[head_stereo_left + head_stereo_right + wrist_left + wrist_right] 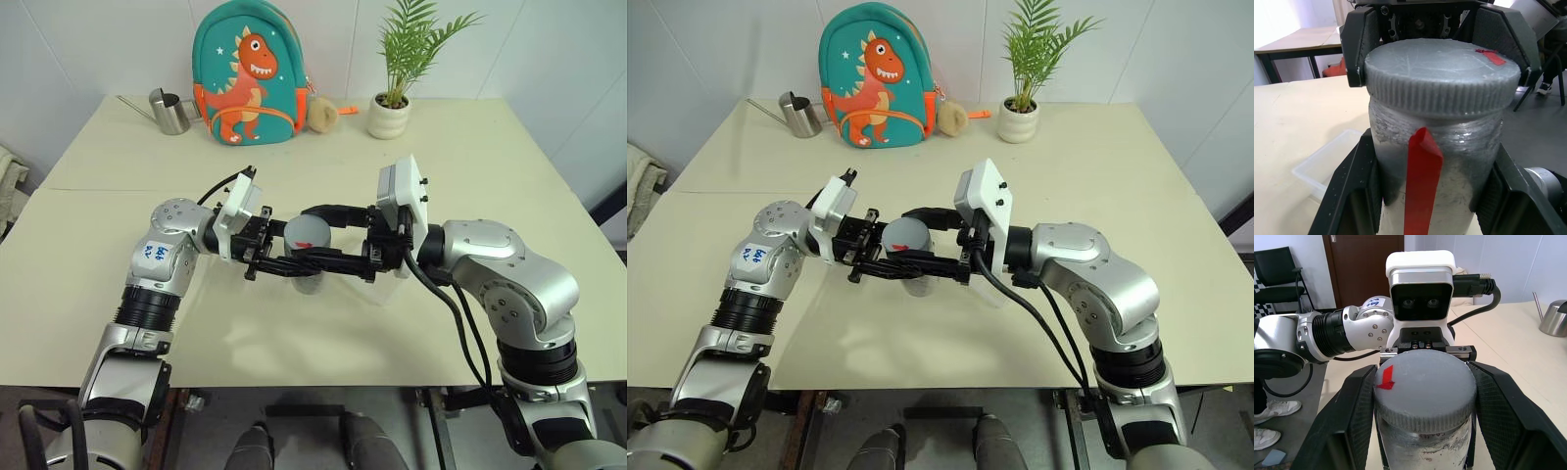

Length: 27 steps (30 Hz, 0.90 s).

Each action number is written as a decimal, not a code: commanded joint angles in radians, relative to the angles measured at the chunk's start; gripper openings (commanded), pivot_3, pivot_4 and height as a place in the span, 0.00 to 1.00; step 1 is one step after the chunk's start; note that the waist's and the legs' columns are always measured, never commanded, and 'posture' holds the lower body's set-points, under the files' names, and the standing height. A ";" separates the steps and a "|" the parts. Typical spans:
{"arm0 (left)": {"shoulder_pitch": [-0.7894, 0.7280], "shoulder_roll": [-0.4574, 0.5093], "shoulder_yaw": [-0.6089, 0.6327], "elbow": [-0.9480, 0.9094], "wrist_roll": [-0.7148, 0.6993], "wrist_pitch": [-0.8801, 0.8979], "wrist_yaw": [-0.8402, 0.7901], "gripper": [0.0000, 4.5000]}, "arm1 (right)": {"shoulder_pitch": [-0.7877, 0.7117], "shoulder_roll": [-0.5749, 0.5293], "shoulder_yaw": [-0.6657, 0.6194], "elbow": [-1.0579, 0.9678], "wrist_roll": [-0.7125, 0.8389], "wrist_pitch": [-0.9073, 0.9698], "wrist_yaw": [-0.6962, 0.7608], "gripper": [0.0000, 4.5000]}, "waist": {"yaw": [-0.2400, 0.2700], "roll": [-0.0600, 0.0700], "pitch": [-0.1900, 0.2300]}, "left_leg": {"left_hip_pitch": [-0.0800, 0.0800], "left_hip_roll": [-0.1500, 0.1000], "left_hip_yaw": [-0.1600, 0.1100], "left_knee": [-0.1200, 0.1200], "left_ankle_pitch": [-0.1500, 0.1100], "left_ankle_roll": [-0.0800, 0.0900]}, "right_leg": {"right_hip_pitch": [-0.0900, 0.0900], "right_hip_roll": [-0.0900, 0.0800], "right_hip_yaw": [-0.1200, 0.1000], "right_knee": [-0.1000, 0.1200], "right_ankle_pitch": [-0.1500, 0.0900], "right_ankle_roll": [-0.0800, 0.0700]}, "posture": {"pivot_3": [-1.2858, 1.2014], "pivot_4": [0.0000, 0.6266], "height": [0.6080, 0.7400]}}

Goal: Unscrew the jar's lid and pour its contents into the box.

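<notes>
The jar (pixel 1449 171), clear with a red strip down its side, is held upright above the table between both arms. My left gripper (pixel 306 266) reaches in from the left and is shut on the jar's body (pixel 310 283). My right gripper (pixel 1422 401) comes from the opposite side and is opening around the grey ribbed lid (pixel 1425 387), which sits on the jar and carries a small red mark. The lid (pixel 306 232) faces up in the left eye view. The clear box (pixel 1327 166) lies on the table below, partly under my right wrist (pixel 390 290). The contents cannot be made out through the jar wall.
At the back of the cream table (pixel 118 323) stand a teal dinosaur backpack (pixel 245 73), a steel watering can (pixel 171 111), a small plush toy (pixel 321 115) and a potted plant (pixel 392 108). A seam crosses the table at left (pixel 98 189).
</notes>
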<state>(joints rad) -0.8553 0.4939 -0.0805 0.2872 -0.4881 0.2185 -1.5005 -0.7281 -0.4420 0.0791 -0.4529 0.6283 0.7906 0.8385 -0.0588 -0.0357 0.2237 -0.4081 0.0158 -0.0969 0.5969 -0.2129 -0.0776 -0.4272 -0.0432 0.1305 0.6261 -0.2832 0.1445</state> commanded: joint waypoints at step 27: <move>-0.029 0.029 0.007 -0.018 -0.008 0.006 -0.033 0.43 | -0.091 0.080 0.048 0.046 -0.024 -0.068 -0.078 0.99 | 0.000 0.000 0.000 | 0.000 0.000 0.000 0.001 0.000 0.000 | 0.000 0.000 0.000 0.001 0.000 0.000 | 0.52 0.24 1.00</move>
<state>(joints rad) -0.8556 0.5238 -0.0791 0.2858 -0.4932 0.2400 -1.5007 -0.7932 -0.3716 0.1259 -0.3899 0.6031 0.7418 0.7716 -0.0589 -0.0357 0.2237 -0.4079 0.0157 -0.0971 0.5975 -0.2128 -0.0776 -0.4272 -0.0432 0.1305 0.6274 -0.2832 0.1444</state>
